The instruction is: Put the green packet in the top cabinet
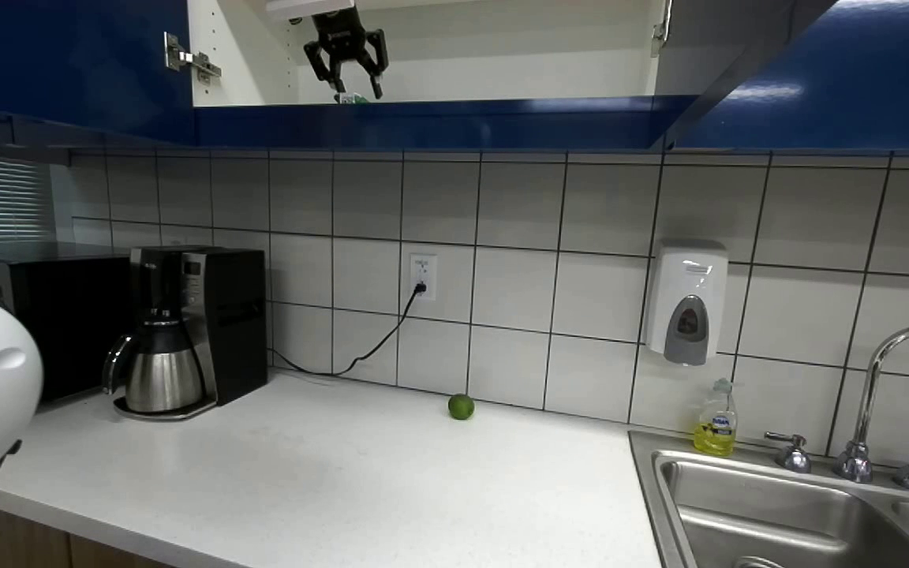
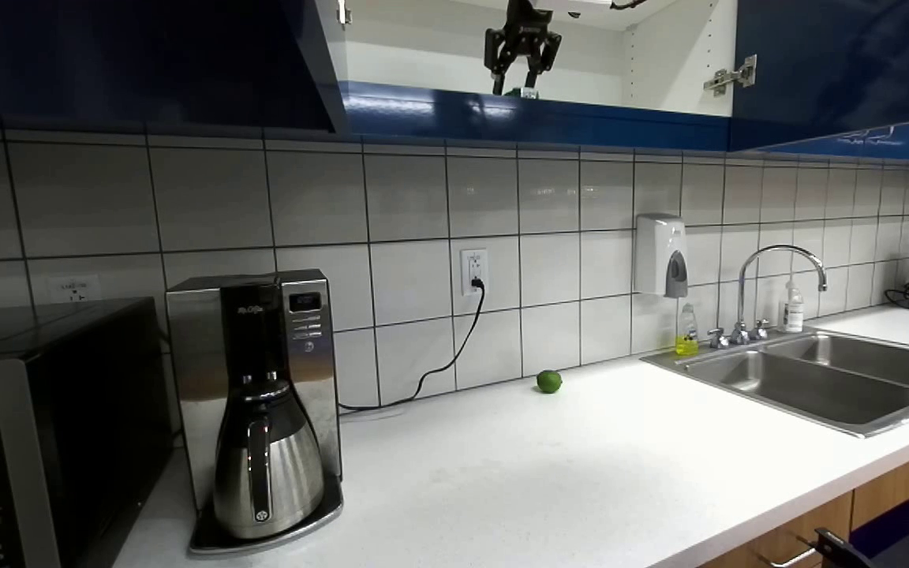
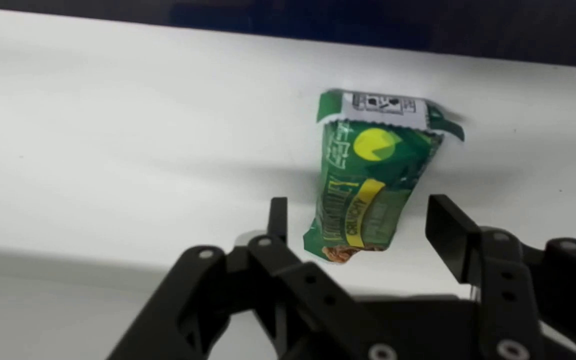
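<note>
Packet (image 3: 368, 175) lies below the end effector (image 1: 358, 87), inside the cabinet (image 1: 462, 124). Fingers (image 3: 450, 240) spread, gripping nothing; presumably so withdrawal won't drag it.

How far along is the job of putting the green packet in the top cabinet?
Done: the green packet lies on the bottom of the top cabinet. In hand: nothing gripped; the wrist view shows the gripper open, with gaps beside the packet. Left: probably only withdrawing the gripper from the cabinet.

The packet (image 3: 368, 175) is green with yellow patches, the cabinet (image 1: 502, 71) blue-edged white.
</note>
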`<state>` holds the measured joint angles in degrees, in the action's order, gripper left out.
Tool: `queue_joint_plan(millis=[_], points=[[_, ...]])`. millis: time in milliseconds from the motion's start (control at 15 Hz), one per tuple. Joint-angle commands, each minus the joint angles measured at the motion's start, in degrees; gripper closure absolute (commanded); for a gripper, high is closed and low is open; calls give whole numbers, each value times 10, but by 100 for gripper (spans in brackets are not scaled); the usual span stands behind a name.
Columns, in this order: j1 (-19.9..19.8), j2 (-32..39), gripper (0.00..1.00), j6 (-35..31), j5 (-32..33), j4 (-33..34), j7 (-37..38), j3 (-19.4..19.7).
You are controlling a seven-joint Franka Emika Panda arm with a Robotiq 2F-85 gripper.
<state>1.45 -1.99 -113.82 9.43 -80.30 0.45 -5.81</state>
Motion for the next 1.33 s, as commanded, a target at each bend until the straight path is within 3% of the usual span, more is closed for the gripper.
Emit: queue_joint_plan(millis=[0, 600, 1067, 1267], points=[[-1, 9, 0, 21, -1, 23, 0, 2], [-1, -51, 0, -4, -5, -48, -7, 6], [6, -166, 0, -40, -6, -177, -13, 13], [8, -224, 0, -75, -8, -261, -19, 17]])
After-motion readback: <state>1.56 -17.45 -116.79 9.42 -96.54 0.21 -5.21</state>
